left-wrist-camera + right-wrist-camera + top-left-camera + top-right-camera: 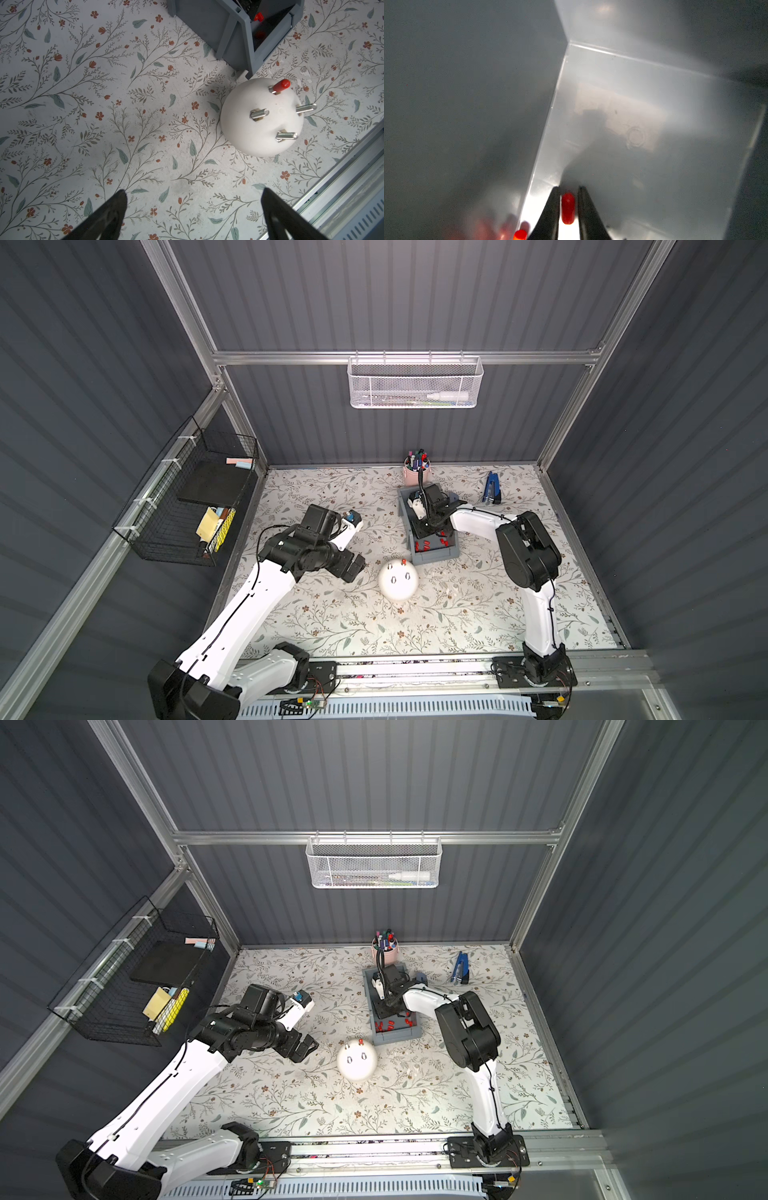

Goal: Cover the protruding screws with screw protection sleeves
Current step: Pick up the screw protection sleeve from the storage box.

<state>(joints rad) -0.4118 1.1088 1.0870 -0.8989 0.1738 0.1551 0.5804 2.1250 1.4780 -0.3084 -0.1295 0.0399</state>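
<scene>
Screw protection sleeve point(568, 207) between jaws of right gripper point(569, 187) in grey bin point(467, 104), grip unclear, left gripper point(194, 190) spread wide, white dome point(261, 124) just ahead

No text, label, brand or number can be read in any view. The round moulded mark point(635, 136) on the floor of the grey plastic bin point(695, 99) is too blurred to make out. The white bottle point(446, 397) in the white mesh basket point(415, 364) on the far wall is too small for any print to be legible
</scene>
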